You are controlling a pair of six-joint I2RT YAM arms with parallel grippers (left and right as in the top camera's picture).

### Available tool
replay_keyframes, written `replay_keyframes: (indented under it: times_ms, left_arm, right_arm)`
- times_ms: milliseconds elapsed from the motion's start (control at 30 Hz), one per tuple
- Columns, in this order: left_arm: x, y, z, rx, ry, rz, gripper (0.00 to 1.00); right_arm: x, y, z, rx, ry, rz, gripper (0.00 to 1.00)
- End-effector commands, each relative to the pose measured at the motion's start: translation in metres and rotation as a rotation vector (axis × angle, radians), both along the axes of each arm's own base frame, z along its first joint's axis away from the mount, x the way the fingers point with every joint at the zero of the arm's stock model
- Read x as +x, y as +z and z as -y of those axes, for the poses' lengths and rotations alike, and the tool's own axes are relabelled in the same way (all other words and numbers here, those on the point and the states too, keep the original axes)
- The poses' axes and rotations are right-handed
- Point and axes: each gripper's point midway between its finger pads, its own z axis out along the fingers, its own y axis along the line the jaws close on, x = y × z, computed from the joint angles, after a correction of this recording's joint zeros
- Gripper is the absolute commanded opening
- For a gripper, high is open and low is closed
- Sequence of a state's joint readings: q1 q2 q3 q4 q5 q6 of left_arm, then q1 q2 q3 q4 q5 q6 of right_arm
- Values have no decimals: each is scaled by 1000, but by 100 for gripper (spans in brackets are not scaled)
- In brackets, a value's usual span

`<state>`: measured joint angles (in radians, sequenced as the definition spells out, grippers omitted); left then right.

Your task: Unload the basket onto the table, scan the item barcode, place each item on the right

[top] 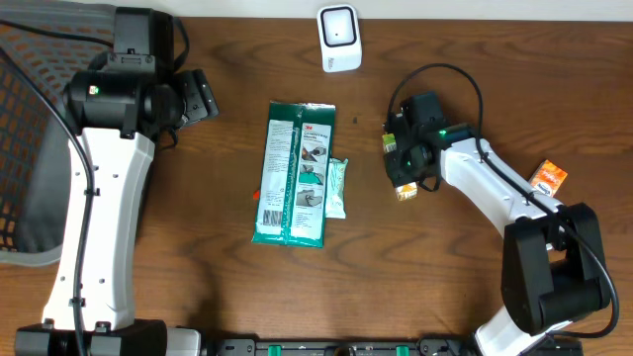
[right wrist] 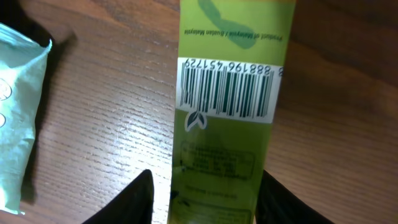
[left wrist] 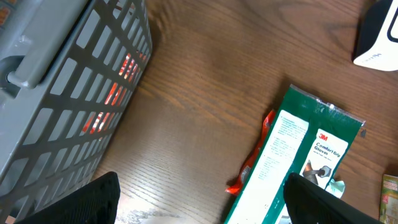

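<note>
Item: narrow lime-green pack with a black barcode (right wrist: pixel 227 124), lying on the brown wooden worktop (top: pixel 198 287), barcode face up, near a pale mint sachet (right wrist: pixel 18 112). Right pincer (right wrist: pixel 208 193): parted, straddling the pack, one finger (right wrist: pixel 140 199) clear of its edge. Left pincer (left wrist: pixel 200 183): released wide, grasping nothing, between a grey mesh basket (left wrist: pixel 62 93) and a dark green 3M package (left wrist: pixel 298 168). White scanner (top: pixel 339 38): far edge, well apart.

Wooden table (top: pixel 198 257) with glove pack (top: pixel 293 173), scanner (top: pixel 339 38)
</note>
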<state>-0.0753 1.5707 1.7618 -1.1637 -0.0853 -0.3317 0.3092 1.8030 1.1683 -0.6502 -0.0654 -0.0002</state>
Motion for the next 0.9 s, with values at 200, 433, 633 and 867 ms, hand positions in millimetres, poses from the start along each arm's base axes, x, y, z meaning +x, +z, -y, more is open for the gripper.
replay_keyframes:
  times_ms: [200,433,633,867]
  left_arm:
    - [1,1,-3,20,-5,-1,84]
    - [1,1,-3,20,-5,-2,85]
    - [1,1,-3,20,-5,-2,85]
    - [1,1,-3,20,-5,-2,85]
  right_arm:
    - [4,7,-2,-1,-2,31,41]
    - [8,7,13,-80,-31,53,34]
    - [9,12,26,-125,-56,68,29]
    - [13,26,35,-126,-83,103,27]
